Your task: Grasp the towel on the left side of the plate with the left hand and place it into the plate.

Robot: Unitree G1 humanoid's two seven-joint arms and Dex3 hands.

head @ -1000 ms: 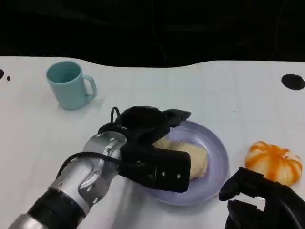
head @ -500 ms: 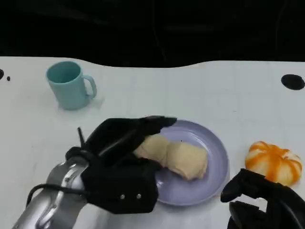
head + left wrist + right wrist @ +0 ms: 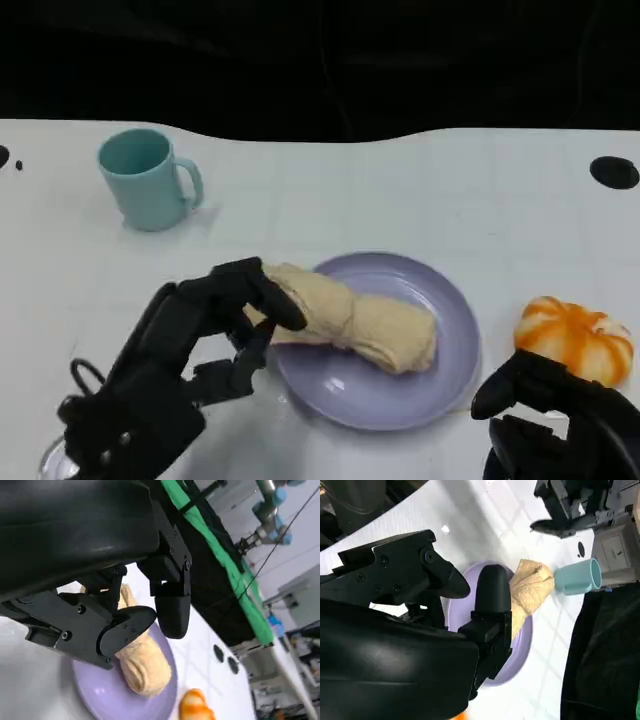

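Towel lies mostly in the plate, its left end hanging over the rim toward the bench's left edge. Left hand is closing, fingers nearly together beside that end; a fingertip could snag it and drag the roll out.

Even, bright light on my white table; soft shadows under things; black beyond; my wrist views blur close up.
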